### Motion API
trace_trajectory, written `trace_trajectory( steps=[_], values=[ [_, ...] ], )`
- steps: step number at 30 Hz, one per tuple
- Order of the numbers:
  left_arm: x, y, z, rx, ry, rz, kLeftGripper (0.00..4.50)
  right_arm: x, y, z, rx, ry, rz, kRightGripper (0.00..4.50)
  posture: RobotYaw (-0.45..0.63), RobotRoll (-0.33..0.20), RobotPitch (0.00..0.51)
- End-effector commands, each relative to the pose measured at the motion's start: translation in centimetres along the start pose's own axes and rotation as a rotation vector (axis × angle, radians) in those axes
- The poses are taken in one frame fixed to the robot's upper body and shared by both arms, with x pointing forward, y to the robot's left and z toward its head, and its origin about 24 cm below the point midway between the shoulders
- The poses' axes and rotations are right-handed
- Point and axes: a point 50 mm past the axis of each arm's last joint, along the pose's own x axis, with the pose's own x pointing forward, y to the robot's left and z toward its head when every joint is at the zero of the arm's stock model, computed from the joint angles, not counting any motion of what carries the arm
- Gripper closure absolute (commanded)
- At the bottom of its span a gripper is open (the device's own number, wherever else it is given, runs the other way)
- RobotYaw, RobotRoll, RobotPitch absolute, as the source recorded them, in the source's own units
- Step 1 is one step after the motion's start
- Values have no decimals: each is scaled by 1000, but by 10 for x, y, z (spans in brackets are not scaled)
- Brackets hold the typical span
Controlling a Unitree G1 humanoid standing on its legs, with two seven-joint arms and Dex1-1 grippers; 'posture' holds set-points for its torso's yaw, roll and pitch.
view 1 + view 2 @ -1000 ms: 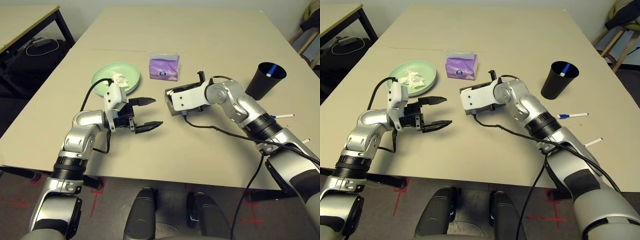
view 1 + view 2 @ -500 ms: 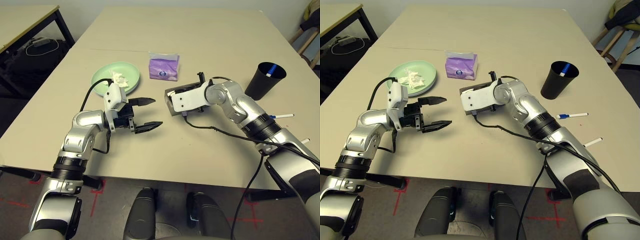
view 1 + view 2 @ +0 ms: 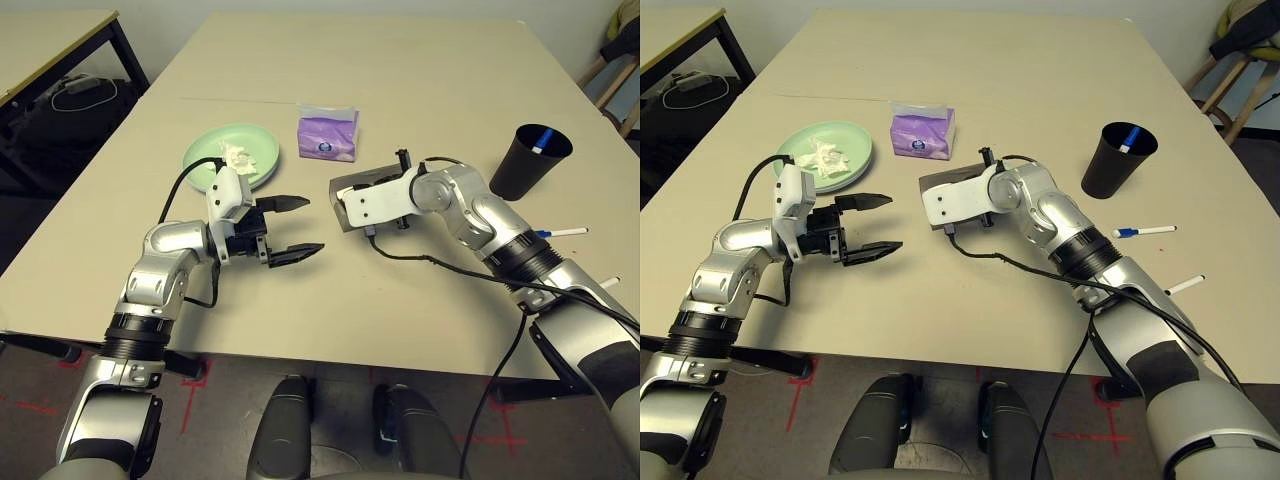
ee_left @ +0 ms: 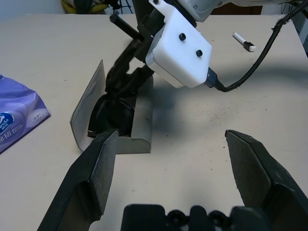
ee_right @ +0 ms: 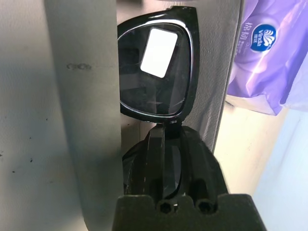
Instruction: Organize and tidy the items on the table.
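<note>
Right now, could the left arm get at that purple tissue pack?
Probably yes. The left gripper hangs open above bare table, and the purple tissue pack stands apart just beyond it. Only the green plate and the grey glasses case, where the right gripper works, lie nearby.

Your left gripper (image 3: 293,228) hovers with fingers spread wide, just near of the green plate (image 3: 232,155) holding crumpled tissue (image 3: 238,156). Your right gripper (image 3: 345,200) reaches into the grey glasses case (image 3: 349,187). Far right stands the black cup (image 3: 531,160).

A smaller black-legged table (image 3: 60,40) stands beyond the work surface's far left corner. A white cable (image 3: 85,93) lies coiled on dark bags beneath it. Wooden chair legs (image 3: 610,80) stand at far right.
</note>
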Motion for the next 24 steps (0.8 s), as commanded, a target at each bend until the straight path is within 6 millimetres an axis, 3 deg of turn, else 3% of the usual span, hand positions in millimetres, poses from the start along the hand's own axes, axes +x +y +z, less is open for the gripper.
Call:
trace_trajectory(
  steps=[1, 7, 16, 19, 24],
  values=[
    [-2, 0, 0, 5, 0, 3, 0, -3, -2, 2, 4, -7, 6, 2380, 263, 0, 110],
    [-2, 4, 0, 7, 1, 1, 0, -11, -6, 0, 10, 1, -5, 77, 240, 0, 99],
    [-1, 10, 1, 5, 0, -1, 0, -36, -21, -15, 163, 0, -63, 30, 197, 0, 85],
    [-1, 13, -2, -1, -1, 8, 0, -44, -20, -22, 351, -99, -89, 30, 176, 0, 83],
    [-1, 17, -7, -19, 10, 17, 0, -53, -2, -37, 657, -320, -168, 30, 141, 0, 84]
  ],
)
